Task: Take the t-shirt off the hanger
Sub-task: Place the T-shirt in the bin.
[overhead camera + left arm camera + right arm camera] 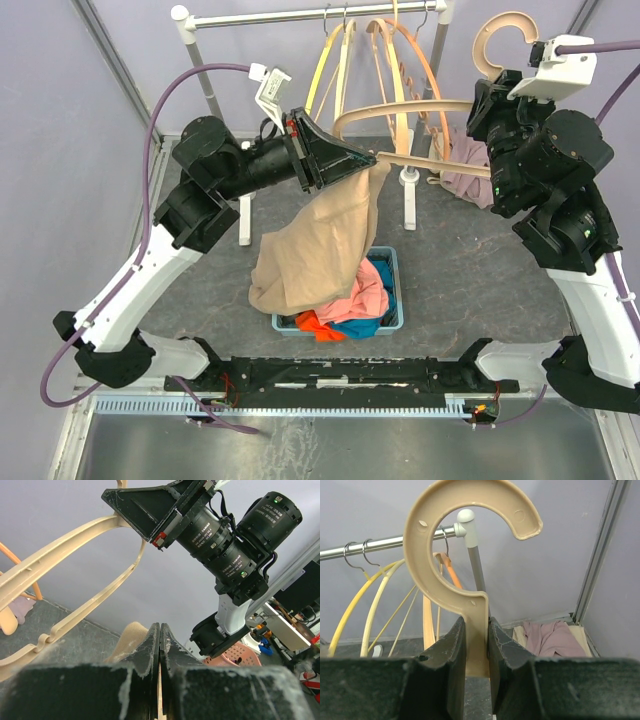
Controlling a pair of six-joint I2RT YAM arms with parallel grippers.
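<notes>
Two tools split the work. Right tool, at the far right, is clamped on the hanger at its neck just below the hook. It holds the hanger level and clear of the rail, probably to brace it against a pull. Left tool is pinched fully shut on a fold of the tan t-shirt at the hanger's left end, placed to drag cloth off that arm. From that pinch the t-shirt hangs over the basket in the middle. Whether any of it clings to the hanger I cannot tell.
</notes>
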